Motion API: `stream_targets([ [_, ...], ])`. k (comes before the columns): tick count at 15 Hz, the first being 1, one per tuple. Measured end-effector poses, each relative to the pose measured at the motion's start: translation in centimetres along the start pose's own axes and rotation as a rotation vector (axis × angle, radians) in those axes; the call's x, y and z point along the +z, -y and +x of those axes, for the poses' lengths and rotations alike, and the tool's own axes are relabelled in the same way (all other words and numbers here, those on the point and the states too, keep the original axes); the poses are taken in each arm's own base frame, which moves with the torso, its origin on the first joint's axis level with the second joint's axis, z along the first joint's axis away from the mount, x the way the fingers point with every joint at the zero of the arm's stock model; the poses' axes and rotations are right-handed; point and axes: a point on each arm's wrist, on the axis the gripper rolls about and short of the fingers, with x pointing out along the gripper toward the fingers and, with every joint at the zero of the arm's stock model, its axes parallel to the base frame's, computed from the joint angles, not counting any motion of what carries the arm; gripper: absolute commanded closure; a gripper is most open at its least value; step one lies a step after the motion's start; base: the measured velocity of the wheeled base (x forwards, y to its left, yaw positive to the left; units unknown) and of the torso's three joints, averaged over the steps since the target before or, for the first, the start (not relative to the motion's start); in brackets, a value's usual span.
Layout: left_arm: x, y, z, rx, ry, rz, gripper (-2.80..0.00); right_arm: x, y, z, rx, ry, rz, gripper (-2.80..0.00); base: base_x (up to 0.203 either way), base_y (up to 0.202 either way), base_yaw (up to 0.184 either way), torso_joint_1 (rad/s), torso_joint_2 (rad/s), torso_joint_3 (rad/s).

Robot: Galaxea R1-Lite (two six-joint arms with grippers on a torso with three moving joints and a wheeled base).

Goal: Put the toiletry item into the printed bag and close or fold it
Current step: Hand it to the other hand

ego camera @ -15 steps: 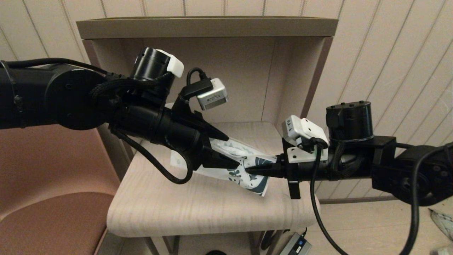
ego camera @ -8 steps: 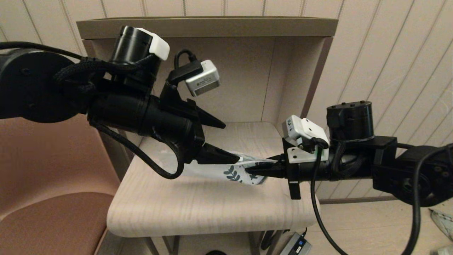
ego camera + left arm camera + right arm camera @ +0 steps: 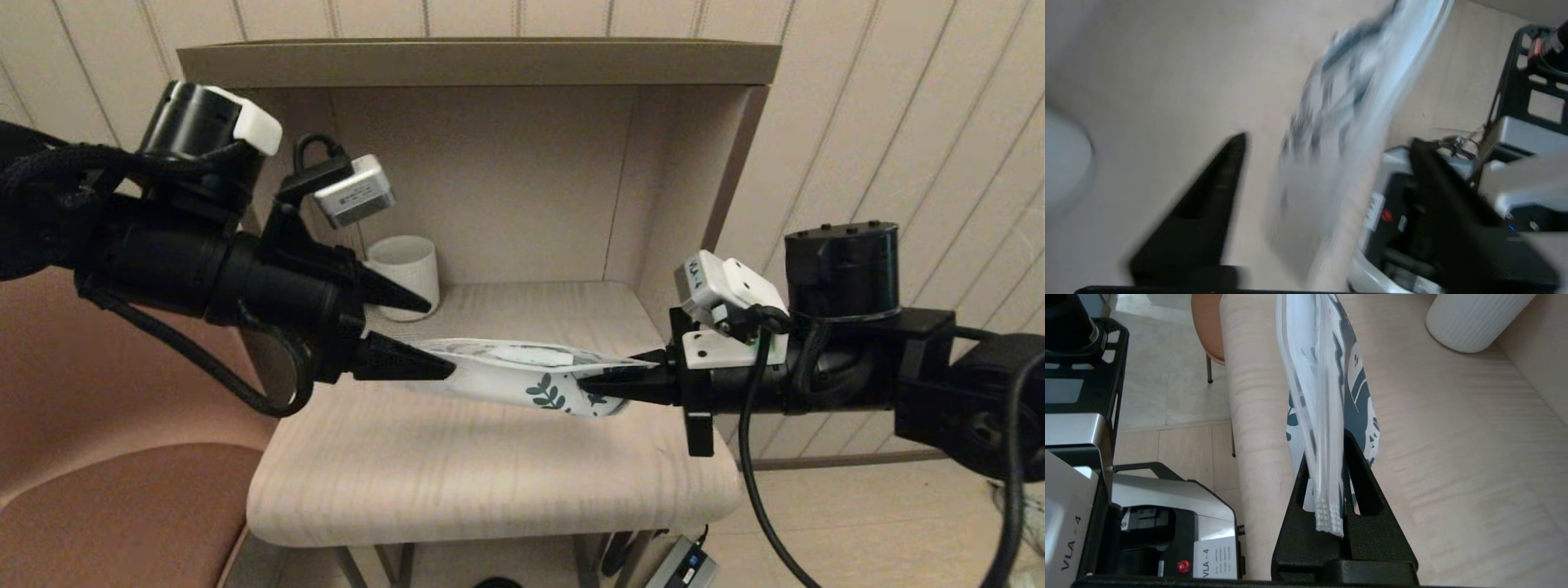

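The printed bag [image 3: 522, 380] hangs level above the wooden table [image 3: 457, 474], white with teal leaves. My right gripper [image 3: 589, 380] is shut on its right end; the right wrist view shows the jaws of the right gripper [image 3: 1327, 457] pinching the ribbed zip edge of the bag [image 3: 1327, 375]. My left gripper [image 3: 441, 339] is open at the bag's left end, its lower finger against the pouch. In the left wrist view the blurred bag [image 3: 1339, 102] lies between the spread fingers of the left gripper [image 3: 1329, 141]. A pale oblong patch [image 3: 529, 356] shows in the pouch; I cannot tell whether it is the toiletry item.
A white ribbed mug [image 3: 402, 273] [image 3: 1474, 318] stands at the back left of the alcove. Shelf walls [image 3: 694, 188] close in the back and right side. A brown chair [image 3: 122, 490] sits left of the table, and a power adapter [image 3: 682, 567] lies on the floor below.
My left arm has drawn back to the left, uncovering the mug. The bag has swung from tilted to level. The right gripper shifted slightly right and up, still clamped on the bag.
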Motion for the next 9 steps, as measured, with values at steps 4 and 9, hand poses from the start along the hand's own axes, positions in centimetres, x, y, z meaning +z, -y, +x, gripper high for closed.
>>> stream_targets([
  [4,-2.0,-0.5,-3.8,0.050,0.064,-0.055,0.00,0.3,-0.1,-0.6,-0.011,0.004,0.008,0.00,0.000,0.000,0.000,0.000,0.00,0.000],
  [9,-3.5,0.1,-6.1,0.073,0.092,-0.087,0.00,0.6,-0.2,-1.0,-0.023,0.008,0.007,0.00,0.000,0.000,0.000,0.000,0.00,0.000],
])
